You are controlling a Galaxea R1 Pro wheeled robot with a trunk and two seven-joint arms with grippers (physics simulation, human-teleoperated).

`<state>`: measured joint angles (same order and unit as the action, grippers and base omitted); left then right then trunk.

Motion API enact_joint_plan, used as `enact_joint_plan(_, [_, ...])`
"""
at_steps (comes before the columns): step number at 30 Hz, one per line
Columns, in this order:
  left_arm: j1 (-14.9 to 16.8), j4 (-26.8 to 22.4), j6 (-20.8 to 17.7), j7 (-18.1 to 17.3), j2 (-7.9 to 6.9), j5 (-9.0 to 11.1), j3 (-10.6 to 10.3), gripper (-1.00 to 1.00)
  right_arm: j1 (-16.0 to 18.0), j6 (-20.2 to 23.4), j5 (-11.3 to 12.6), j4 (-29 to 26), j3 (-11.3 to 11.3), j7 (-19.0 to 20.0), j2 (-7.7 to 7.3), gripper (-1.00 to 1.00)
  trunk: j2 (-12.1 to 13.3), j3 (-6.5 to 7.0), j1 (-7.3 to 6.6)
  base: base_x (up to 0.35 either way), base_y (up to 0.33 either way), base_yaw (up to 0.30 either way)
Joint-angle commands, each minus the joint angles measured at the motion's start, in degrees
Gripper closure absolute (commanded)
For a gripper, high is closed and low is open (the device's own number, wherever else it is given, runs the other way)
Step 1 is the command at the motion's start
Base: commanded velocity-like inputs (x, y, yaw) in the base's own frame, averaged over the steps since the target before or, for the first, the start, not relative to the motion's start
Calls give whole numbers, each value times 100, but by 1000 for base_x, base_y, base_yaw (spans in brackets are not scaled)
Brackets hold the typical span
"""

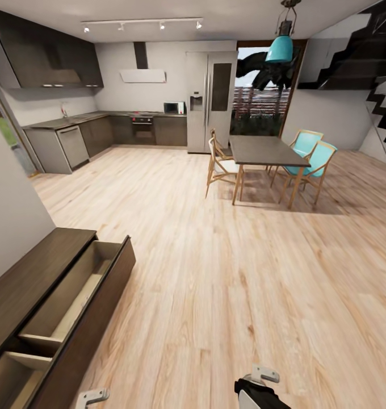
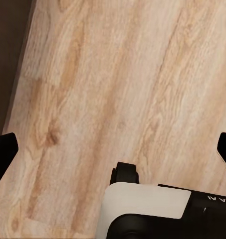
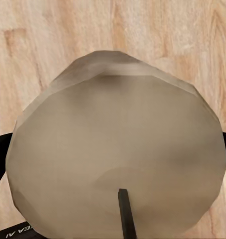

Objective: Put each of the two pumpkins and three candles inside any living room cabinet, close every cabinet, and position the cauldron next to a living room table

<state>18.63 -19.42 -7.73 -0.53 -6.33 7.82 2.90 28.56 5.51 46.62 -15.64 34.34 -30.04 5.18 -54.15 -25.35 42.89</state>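
The cabinet (image 1: 45,301) is seen at eight o'clock, both pale-lined drawers pulled out, nothing seen inside them. A grey candle (image 3: 117,154), wick up, is pinched in the right tool (image 3: 115,164) above the floor (image 2: 117,74). The left tool (image 2: 113,149) is spread wide, nothing between its fingertips. Partial lettering "EA" is read on its casing.

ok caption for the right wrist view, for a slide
Right gripper shut on a grey candle, wick toward the camera, above the wood floor.
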Motion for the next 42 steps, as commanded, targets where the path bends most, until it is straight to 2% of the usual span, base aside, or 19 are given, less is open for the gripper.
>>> enact_joint_plan(1, [0,0,0,0,0,0,0,-100,0,-14,14,0,2,6,0,100,0,0,0,330,0,0])
enact_joint_plan(32, [0,0,3,0,0,0,0,-100,0,-14,14,-2,4,6,7,100,0,1,0,329,-29,0])
enact_joint_plan(42, [0,0,9,0,0,0,0,-100,0,-14,14,-3,2,6,5,100,0,69,0,329,-85,0])
